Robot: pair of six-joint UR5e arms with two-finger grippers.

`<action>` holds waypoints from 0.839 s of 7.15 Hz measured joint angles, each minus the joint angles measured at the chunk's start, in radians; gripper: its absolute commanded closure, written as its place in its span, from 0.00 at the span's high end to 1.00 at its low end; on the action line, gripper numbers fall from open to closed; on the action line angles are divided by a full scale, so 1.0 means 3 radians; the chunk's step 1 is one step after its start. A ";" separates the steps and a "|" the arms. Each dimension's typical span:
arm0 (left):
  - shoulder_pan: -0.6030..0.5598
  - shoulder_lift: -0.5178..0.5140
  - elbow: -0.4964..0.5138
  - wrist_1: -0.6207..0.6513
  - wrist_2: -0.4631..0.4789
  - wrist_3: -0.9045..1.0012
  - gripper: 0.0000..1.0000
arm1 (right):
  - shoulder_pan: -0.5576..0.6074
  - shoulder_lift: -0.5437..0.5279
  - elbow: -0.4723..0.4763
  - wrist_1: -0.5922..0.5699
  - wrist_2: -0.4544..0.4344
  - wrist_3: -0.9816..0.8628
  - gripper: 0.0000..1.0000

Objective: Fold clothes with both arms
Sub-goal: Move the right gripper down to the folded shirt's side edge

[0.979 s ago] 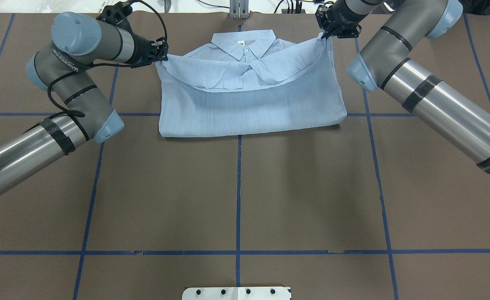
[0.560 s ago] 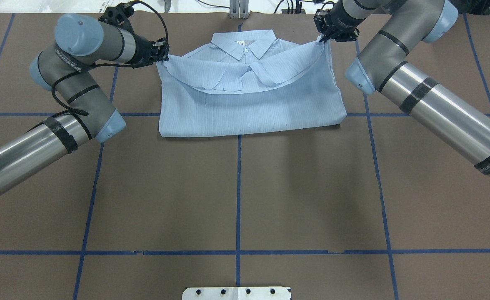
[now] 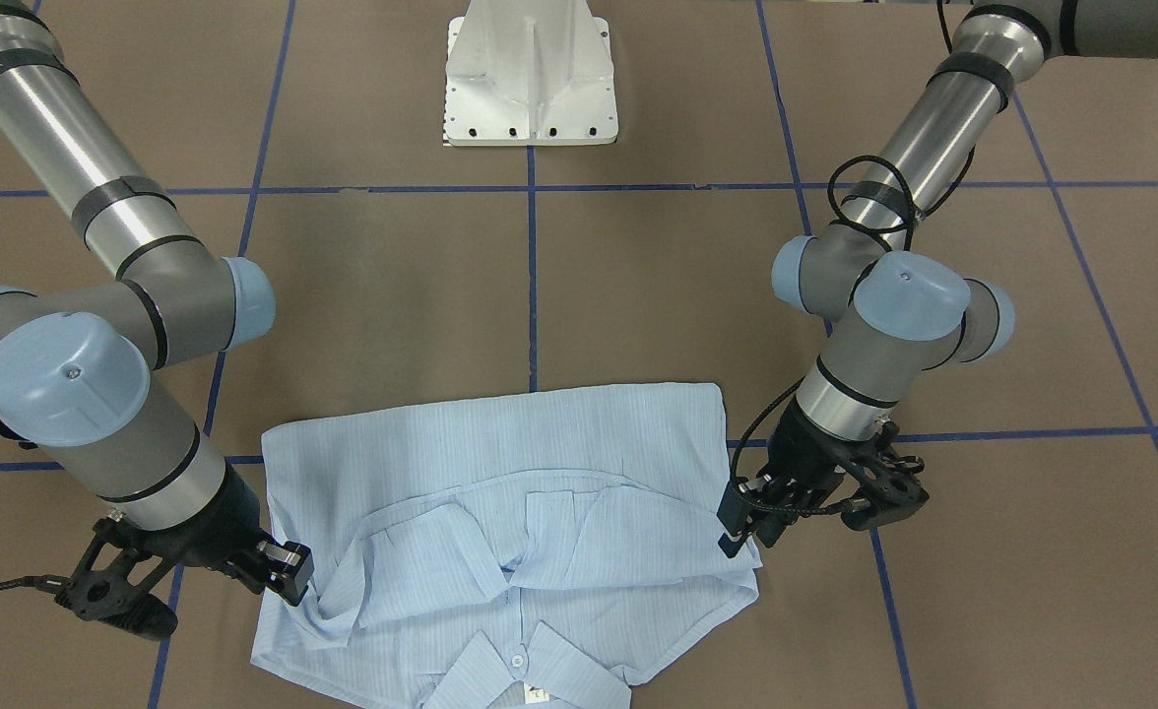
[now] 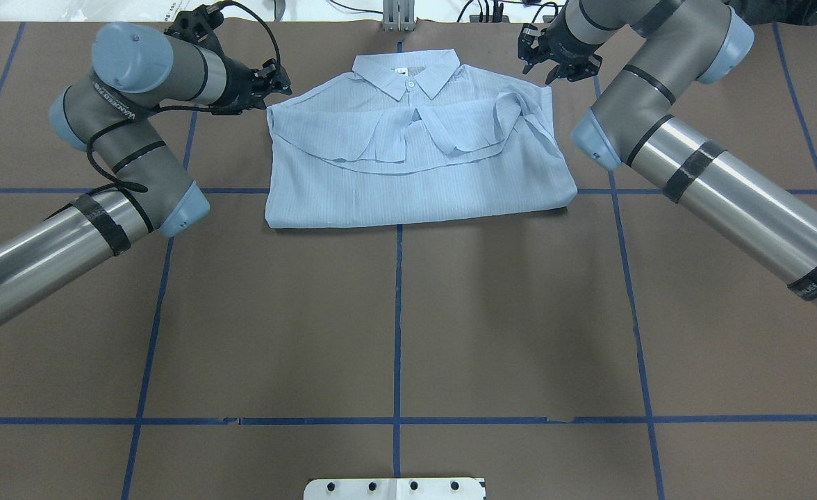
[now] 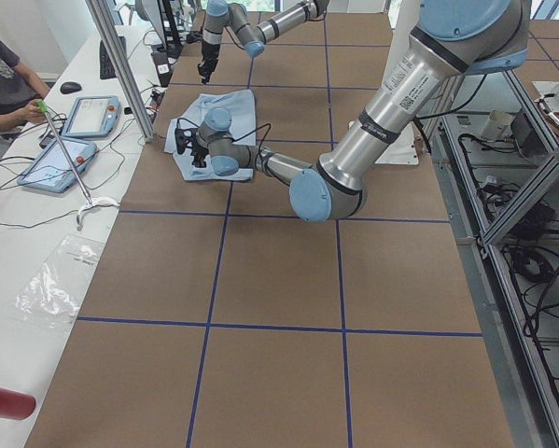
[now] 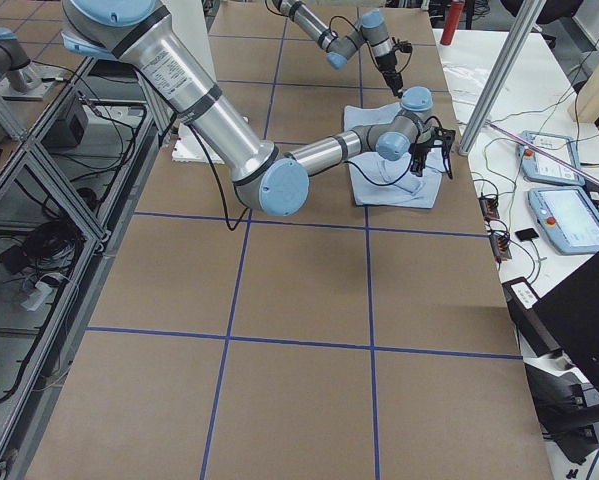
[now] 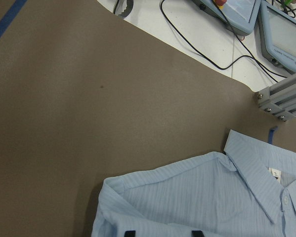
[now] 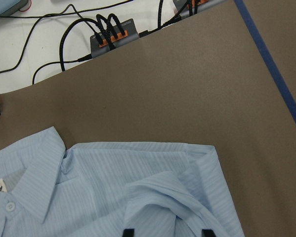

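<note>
The light blue striped shirt (image 4: 415, 173) lies folded at the table's far middle, collar (image 4: 406, 73) toward the far edge, its hem folded up and lying crumpled under the collar. It also shows in the front-facing view (image 3: 500, 453). My left gripper (image 4: 278, 85) is open and empty, just off the shirt's left upper corner; in the front-facing view (image 3: 737, 527) it hovers at that edge. My right gripper (image 4: 540, 68) is open and empty, just beyond the right upper corner, also seen in the front-facing view (image 3: 289, 571). Both wrist views show spread fingertips over the shirt (image 7: 202, 197) (image 8: 138, 182).
The brown table carries blue tape grid lines (image 4: 397, 312). The white pedestal base (image 3: 530, 79) stands at the robot's side. An aluminium post (image 4: 397, 17), cables and teach pendants (image 7: 236, 15) lie beyond the far edge. A person (image 5: 4, 75) sits at the side bench.
Both grippers opened and let go of the hem corners. The hem dropped onto the shirt below the collar. The right gripper sank a little.
</note>
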 measured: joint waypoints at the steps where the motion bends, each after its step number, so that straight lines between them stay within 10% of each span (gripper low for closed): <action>1: -0.0007 0.0004 -0.0014 0.0006 -0.0002 0.0004 1.00 | -0.0007 -0.0116 0.0070 0.0069 0.0008 -0.0063 1.00; 6: -0.0018 0.0044 -0.0188 0.0046 -0.0007 -0.0031 1.00 | -0.0430 -0.1051 0.0858 0.0234 -0.0017 -0.0110 0.96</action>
